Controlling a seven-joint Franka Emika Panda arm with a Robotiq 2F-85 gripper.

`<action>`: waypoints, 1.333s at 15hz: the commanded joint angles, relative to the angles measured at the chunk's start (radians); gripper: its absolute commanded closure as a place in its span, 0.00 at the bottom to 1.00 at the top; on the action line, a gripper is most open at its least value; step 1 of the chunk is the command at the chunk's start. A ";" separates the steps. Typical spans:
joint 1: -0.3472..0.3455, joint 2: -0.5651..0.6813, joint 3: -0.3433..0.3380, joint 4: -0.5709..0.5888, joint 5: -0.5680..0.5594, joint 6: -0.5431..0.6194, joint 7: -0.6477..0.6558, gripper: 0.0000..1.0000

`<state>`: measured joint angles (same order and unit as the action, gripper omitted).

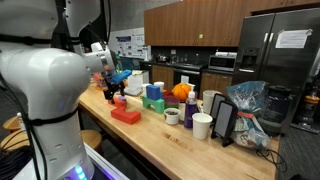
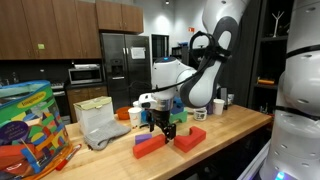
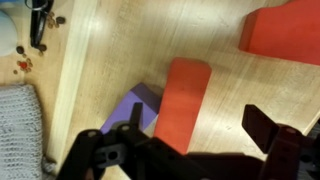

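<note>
My gripper (image 3: 197, 119) hangs open just above the wooden counter (image 3: 225, 85), with nothing between its fingers. In the wrist view a long red block (image 3: 180, 95) lies under the gap between the fingers, and a purple block (image 3: 143, 100) sits tight against its left side. A second red block (image 3: 282, 32) lies at the top right. In an exterior view the gripper (image 2: 157, 120) hovers over the two red blocks (image 2: 150, 146) (image 2: 190, 139). From another angle the gripper (image 1: 118, 93) is above a red block (image 1: 125, 115).
A grey cloth (image 2: 100, 125) and a colourful box (image 2: 25, 125) lie beside the blocks. Further along the counter stand green and blue blocks (image 1: 153, 100), an orange object (image 1: 180, 92), a purple bottle (image 1: 189, 113), two cups (image 1: 202, 125), a black frame (image 1: 224, 120) and a bag (image 1: 245, 100).
</note>
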<state>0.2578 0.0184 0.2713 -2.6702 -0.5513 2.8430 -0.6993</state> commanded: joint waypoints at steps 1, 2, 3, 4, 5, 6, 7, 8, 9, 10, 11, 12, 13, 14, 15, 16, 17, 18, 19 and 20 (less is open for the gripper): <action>-0.012 0.029 -0.017 0.021 -0.035 0.026 0.061 0.00; -0.011 0.032 -0.021 0.024 -0.038 0.025 0.073 0.00; -0.011 0.037 -0.025 0.029 -0.040 0.027 0.081 0.00; -0.010 0.041 -0.029 0.032 -0.044 0.027 0.091 0.00; -0.009 0.044 -0.033 0.035 -0.048 0.026 0.099 0.00; -0.008 0.047 -0.037 0.038 -0.056 0.026 0.110 0.00; -0.008 0.050 -0.040 0.040 -0.062 0.027 0.119 0.00; -0.009 0.054 -0.045 0.042 -0.067 0.028 0.126 0.00; -0.009 0.060 -0.049 0.046 -0.072 0.029 0.132 0.00; -0.009 0.066 -0.052 0.050 -0.075 0.029 0.140 0.00; -0.009 0.070 -0.056 0.052 -0.075 0.031 0.142 0.00; -0.007 0.075 -0.059 0.055 -0.074 0.031 0.145 0.00; -0.007 0.079 -0.062 0.057 -0.073 0.033 0.148 0.00; -0.006 0.082 -0.065 0.057 -0.072 0.034 0.149 0.00; -0.005 0.089 -0.066 0.060 -0.069 0.035 0.150 0.00; -0.004 0.094 -0.068 0.062 -0.070 0.035 0.151 0.00; -0.003 0.098 -0.069 0.064 -0.070 0.033 0.153 0.00; -0.002 0.105 -0.071 0.067 -0.071 0.033 0.155 0.00; -0.002 0.109 -0.072 0.069 -0.071 0.034 0.157 0.00; -0.001 0.115 -0.073 0.071 -0.072 0.033 0.162 0.00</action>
<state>0.2552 0.1127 0.2130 -2.6110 -0.5887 2.8617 -0.5670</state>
